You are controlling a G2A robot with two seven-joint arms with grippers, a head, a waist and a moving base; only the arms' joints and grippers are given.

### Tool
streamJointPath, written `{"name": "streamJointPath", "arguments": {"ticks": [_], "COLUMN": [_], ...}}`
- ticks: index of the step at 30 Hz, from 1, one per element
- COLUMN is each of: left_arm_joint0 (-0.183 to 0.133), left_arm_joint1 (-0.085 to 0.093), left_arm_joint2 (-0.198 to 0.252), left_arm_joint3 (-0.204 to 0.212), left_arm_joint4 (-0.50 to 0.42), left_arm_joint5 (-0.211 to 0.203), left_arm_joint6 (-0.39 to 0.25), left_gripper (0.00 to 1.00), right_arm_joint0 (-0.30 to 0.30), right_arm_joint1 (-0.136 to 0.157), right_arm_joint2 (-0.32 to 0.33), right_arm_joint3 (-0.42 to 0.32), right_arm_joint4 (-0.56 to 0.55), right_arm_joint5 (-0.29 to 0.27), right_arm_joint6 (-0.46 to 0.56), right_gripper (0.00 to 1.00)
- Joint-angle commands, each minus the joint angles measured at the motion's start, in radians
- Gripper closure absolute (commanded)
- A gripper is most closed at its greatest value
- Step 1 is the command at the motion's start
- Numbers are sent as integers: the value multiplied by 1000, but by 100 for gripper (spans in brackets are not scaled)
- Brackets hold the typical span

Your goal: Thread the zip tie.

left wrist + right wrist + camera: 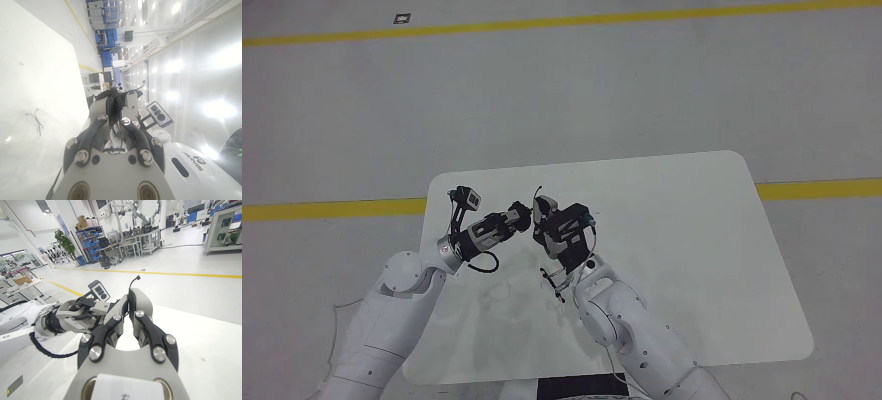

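Start with your one container: a clear tray (48,123) lies flat on the white surface (692,250). In it you have thin dark spare ties (38,123), lying loose and partly crossing. You can make out two or three, but the exact count cannot be told.

Your two tools meet just beyond the tray, on its side away from the robot, and both are raised off the surface.

The right tool (129,298) has its fingers pressed together on one black zip tie (131,284). The tie runs up between the ribbed pads. Its short free end curves out past the fingertips and ends in the small square head, which points up and away from the tray.

The left tool (113,96) comes in from the side and its tips sit right against the right tool's fingers. Its own fingers are drawn together at the tips, with dark material bunched between them. A thin dark strand runs down between those fingers. You cannot tell whether that strand is the tie's tail, or whether this tool actually grips it.

So you count one tie in hand, one tray and two tools.
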Motion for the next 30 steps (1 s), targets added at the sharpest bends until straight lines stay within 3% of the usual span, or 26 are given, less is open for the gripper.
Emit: {"name": "streamJointPath", "arguments": {"ticks": [1, 22, 23, 24, 25, 26, 30], "left_arm_joint0": [0, 0, 0, 0, 0, 0, 0], "left_arm_joint1": [0, 0, 0, 0, 0, 0, 0], "left_arm_joint2": [0, 0, 0, 0, 0, 0, 0], "left_arm_joint3": [0, 0, 0, 0, 0, 0, 0], "left_arm_joint4": [0, 0, 0, 0, 0, 0, 0], "left_arm_joint5": [0, 0, 0, 0, 0, 0, 0], "left_arm_joint6": [0, 0, 0, 0, 0, 0, 0], "left_gripper": [100, 100, 100, 100, 100, 100, 100], "right_arm_joint0": [0, -8, -9, -10, -11, -12, -16], "right_arm_joint1": [0, 4, 4, 4, 4, 5, 6], "right_arm_joint2": [0, 4, 5, 5, 6, 7, 11], "right_arm_joint3": [1, 0, -1, -1, -2, -3, -9], "right_arm_joint4": [-3, -8, -7, -7, -7, -7, -10], "right_arm_joint5": [0, -20, -19, -19, -18, -17, -11], "right_arm_joint6": [1, 16, 15, 14, 14, 13, 2], "right_gripper": [100, 100, 89, 67, 53, 0, 0]}}
